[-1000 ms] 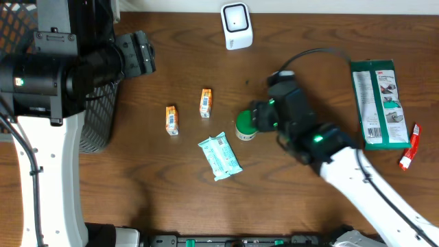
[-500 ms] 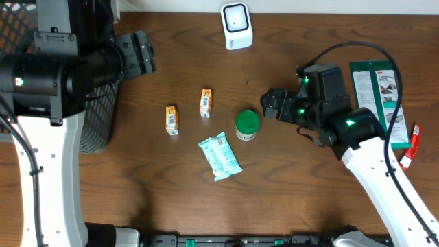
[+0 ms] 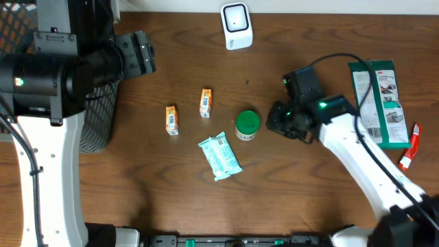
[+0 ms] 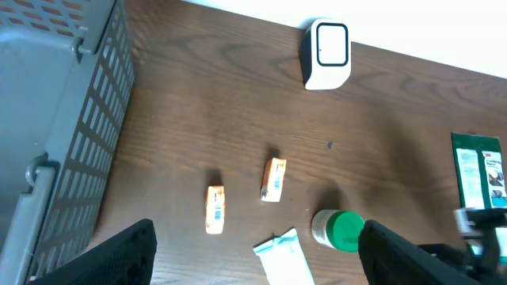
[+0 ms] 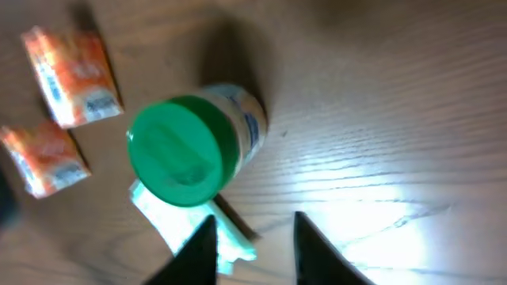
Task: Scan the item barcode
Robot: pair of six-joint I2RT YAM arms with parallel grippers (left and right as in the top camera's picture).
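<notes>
A green-lidded jar (image 3: 247,125) stands upright mid-table, also in the right wrist view (image 5: 186,146) and the left wrist view (image 4: 339,230). My right gripper (image 3: 274,119) hovers just right of it; its fingertips (image 5: 198,252) stand a little apart with only table and the end of a teal pouch seen between them, so the gripper (image 5: 253,249) holds nothing. The white barcode scanner (image 3: 236,26) stands at the table's far edge (image 4: 326,54). My left gripper (image 3: 140,55) hangs high at the left, wide open and empty (image 4: 257,257).
Two orange packets (image 3: 205,103) (image 3: 171,119) and a teal pouch (image 3: 220,156) lie left of the jar. A green packaged item (image 3: 377,103) and a red tube (image 3: 409,148) lie at the right edge. A grey mesh basket (image 4: 55,119) stands at the left.
My right gripper drew back from the jar toward the right, then came back close beside it with its jaws much narrower. The jar stayed put. The left arm has not moved.
</notes>
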